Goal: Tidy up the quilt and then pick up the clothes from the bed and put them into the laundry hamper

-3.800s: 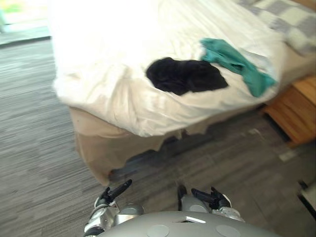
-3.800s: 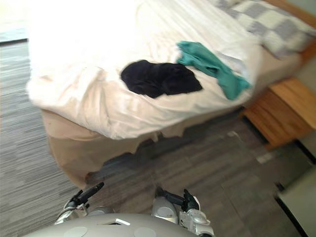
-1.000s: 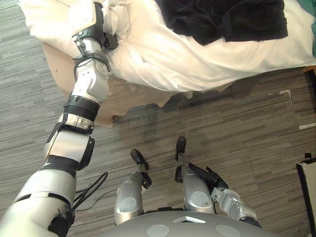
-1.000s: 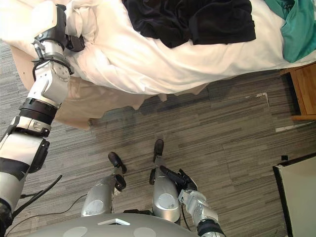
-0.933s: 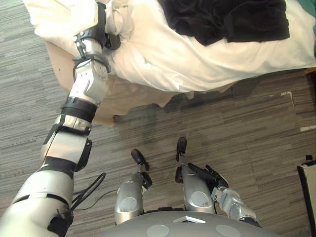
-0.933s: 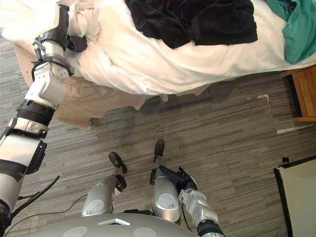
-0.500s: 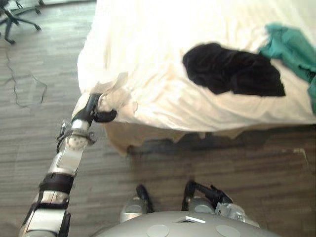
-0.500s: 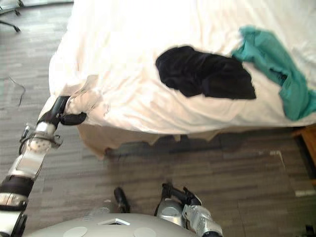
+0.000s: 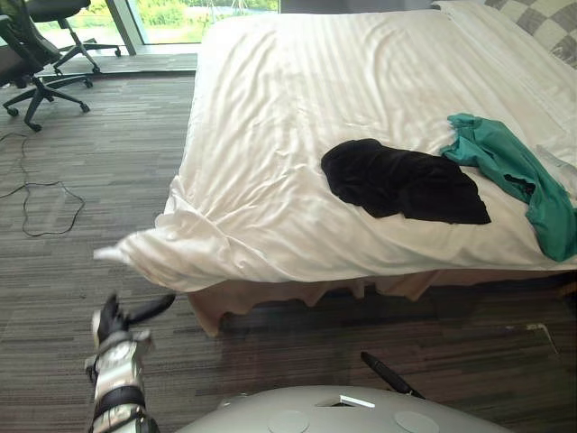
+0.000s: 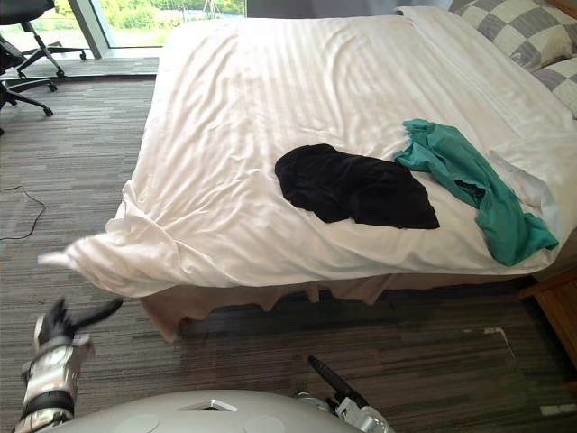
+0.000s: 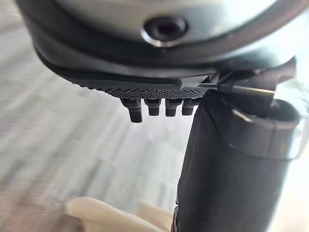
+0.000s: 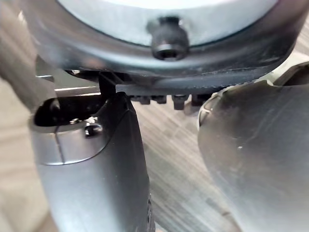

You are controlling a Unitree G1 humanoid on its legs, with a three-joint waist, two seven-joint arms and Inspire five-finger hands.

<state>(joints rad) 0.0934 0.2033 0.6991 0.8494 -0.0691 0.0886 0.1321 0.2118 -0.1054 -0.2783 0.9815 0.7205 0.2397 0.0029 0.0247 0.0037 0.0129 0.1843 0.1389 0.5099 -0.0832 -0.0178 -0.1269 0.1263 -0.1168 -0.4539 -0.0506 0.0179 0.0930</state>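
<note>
Where the bed (image 9: 270, 305) is covered, a white quilt (image 9: 297, 108) lies spread over nearly its whole top, smooth across the middle and gathered into long folds toward the near left corner, where one loose tip of it juts out past the bed's edge. Black garment (image 9: 401, 180): crumpled in a low heap on the quilt, close to the near edge and right of its middle. Teal garment (image 9: 518, 171): strewn lengthwise on the quilt just beside the black one, on the side toward the head end, its far tail reaching the near edge. Checked pillows (image 10: 518, 32): at the head end, by the far right corner. Beige skirt: hangs below the quilt along the near edge. Left hand (image 9: 110, 323): low over the floor (image 9: 90, 144), off the near left corner and apart from the quilt's tip, fingers loosely spread, one digit pointing toward the bed, nothing in it. Right hand (image 10: 326, 376): down in front of the near edge, a straight dark finger showing, relaxed and empty. Office chair (image 9: 36, 41): on the grey striped floor beyond the far left corner. Wooden nightstand (image 10: 561, 311): beside the head end.
</note>
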